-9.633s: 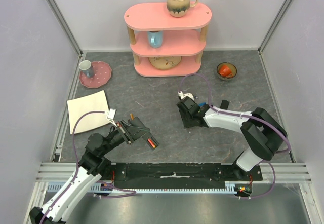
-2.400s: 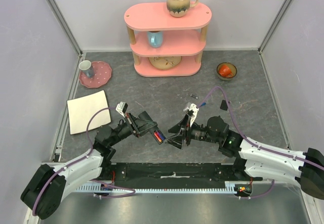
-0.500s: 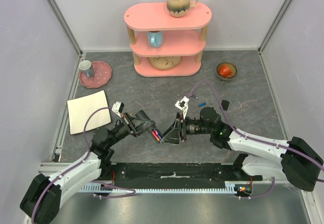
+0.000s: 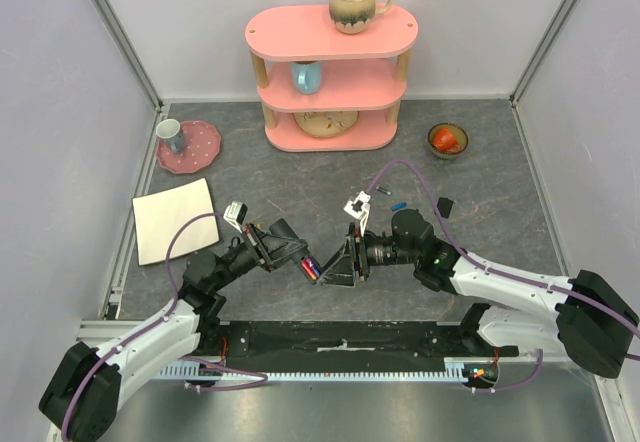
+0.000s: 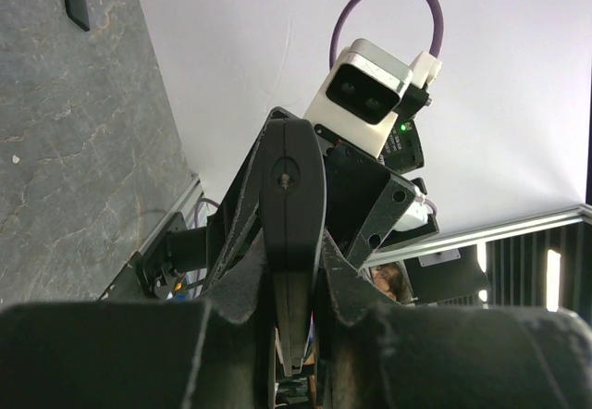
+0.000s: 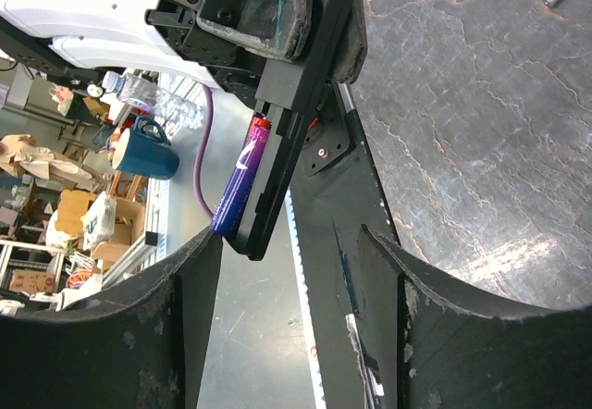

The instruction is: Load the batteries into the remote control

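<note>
While clamped in the closed left gripper (image 4: 296, 254), slim black plastic remote control (image 6: 289, 127) carries glossy purple cylindrical battery (image 6: 239, 179); right gripper (image 4: 331, 265): dark padded fingers (image 6: 102, 335) stand apart.

Shelf (image 4: 290, 32) at the back of the table (image 4: 500, 167) with a mug (image 4: 355, 4) on top, a bowl (image 4: 447, 128) to its right and a plate (image 4: 206, 148) to its left; near the front, the remote control (image 6: 294, 122) in the left gripper (image 4: 294, 254), the right gripper (image 4: 338, 262) just right of it

glossy battery (image 6: 239, 178), matt plastic remote control (image 6: 294, 113)
</note>
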Tool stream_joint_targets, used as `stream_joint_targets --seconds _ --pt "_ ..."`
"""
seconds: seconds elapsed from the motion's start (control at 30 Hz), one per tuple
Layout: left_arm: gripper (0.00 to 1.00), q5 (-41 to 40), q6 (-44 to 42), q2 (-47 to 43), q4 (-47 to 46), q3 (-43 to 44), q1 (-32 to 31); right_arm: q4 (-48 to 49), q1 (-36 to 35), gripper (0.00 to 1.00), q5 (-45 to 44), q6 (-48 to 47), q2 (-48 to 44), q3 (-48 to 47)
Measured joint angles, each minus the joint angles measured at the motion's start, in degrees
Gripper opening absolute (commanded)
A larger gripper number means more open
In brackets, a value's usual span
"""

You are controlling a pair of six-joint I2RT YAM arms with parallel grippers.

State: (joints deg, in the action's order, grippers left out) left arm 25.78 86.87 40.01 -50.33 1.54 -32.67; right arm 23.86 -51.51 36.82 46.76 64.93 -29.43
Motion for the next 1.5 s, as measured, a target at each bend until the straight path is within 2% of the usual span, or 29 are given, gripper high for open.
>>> stream_joint_targets --seconds 0.53,0.83,1.07,1.3,1.5 --pt "0.02 0.1 0.0 0.2 0.5 0.0 -0.3 -4.5 0.2 0.78 0.3 -1.6 -1.2 -1.2" --pt "0.02 0.1 0.0 1.1 0.5 0.0 -0.3 -5.8 0.3 0.8 3.0 -2.6 -2.1 -2.8" --pt "0.02 0.3 0.0 1.4 0.5 0.0 -0.3 -5.9 0.3 0.76 1.6 -1.7 -2.0 -4.2" --pt "0.02 0.4 0.0 1.4 0.5 0.0 -0.3 -5.3 0.3 0.66 -1.0 0.4 1.8 -5.6" --pt "0.02 0.5 -0.5 1.4 0.7 0.0 -0.3 -4.7 0.3 0.63 -1.1 1.9 4.1 -5.7"
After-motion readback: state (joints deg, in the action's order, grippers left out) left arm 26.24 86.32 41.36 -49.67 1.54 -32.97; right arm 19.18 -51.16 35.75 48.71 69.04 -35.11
